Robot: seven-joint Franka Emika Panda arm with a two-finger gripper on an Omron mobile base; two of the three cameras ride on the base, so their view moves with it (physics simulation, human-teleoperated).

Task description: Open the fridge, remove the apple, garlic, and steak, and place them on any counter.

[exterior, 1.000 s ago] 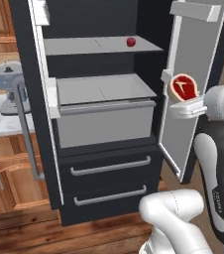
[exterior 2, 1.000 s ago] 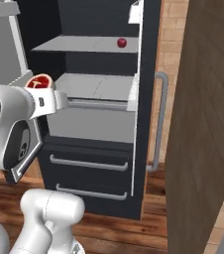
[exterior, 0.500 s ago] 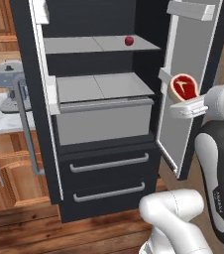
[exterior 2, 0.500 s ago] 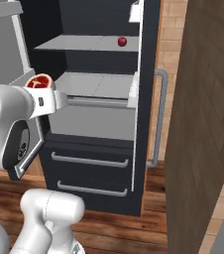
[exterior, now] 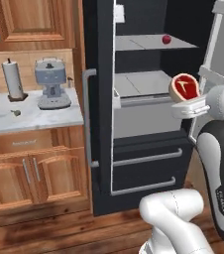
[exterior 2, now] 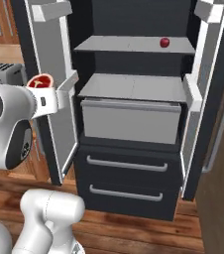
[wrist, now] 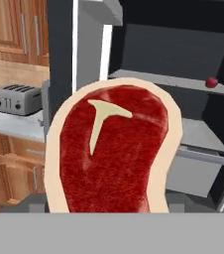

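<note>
The claw (exterior: 188, 101) grips the steak (exterior: 184, 87) upright, outside the open fridge (exterior 2: 134, 99). The marble table (exterior: 32, 116) lies toward nine o'clock in the left base view, so the carry goes leftward.

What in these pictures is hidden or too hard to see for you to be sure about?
- End effector fingertips: in the hand view the steak covers them, so the grip itself is unseen.
- Garlic: a tiny speck on the counter in the left base view is too small to name.
- Fridge top: cut off by the upper edge in the right base view.
- Apple: small, detail unclear.
</note>
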